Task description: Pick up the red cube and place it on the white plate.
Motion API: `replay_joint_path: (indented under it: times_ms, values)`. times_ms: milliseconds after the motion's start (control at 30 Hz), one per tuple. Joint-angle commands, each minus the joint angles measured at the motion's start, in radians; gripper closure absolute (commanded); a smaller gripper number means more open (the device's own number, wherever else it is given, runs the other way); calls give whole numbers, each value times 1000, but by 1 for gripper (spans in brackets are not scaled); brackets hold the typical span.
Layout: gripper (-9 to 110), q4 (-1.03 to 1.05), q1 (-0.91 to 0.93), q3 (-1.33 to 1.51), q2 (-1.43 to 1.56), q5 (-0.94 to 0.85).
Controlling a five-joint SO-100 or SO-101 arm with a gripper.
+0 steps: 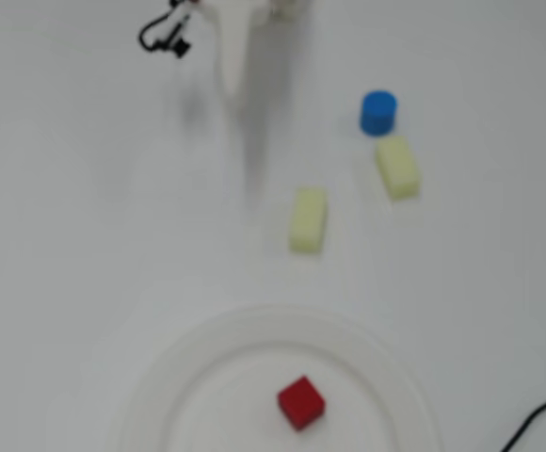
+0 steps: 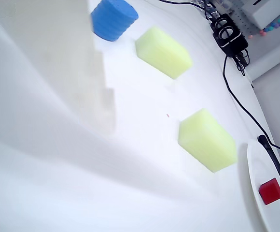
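Observation:
The red cube (image 1: pixel 300 402) lies on the white plate (image 1: pixel 174 363) at the bottom of the overhead view, a little right of the plate's middle. In the wrist view the cube (image 2: pixel 270 191) sits on the plate (image 2: pixel 275 218) at the lower right edge. My white gripper (image 1: pixel 245 113) is blurred at the top of the overhead view, far from the plate and apart from every block. One white finger (image 2: pixel 58 63) fills the left of the wrist view. Nothing shows in the jaws. I cannot tell whether they are open or shut.
Two pale yellow blocks (image 1: pixel 308 219) (image 1: pixel 398 167) and a blue cylinder (image 1: pixel 378 111) lie between the gripper and the plate, to the right. A black cable (image 1: pixel 537 419) crosses the bottom right corner. Another black cable (image 1: pixel 165 33) sits by the gripper.

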Motion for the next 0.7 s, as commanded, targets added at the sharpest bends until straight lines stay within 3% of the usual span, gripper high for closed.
replay_joint_path:
  times_ms: [0, 133, 267, 367, 433, 667]
  values:
    - [61, 28, 6, 15, 32, 15]
    - [65, 75, -49, 64, 32, 31]
    - [77, 104, -80, 106, 32, 63]
    - [96, 115, -78, 123, 32, 80]
    - [101, 117, -78, 140, 32, 84]
    - [101, 121, -78, 140, 32, 115]
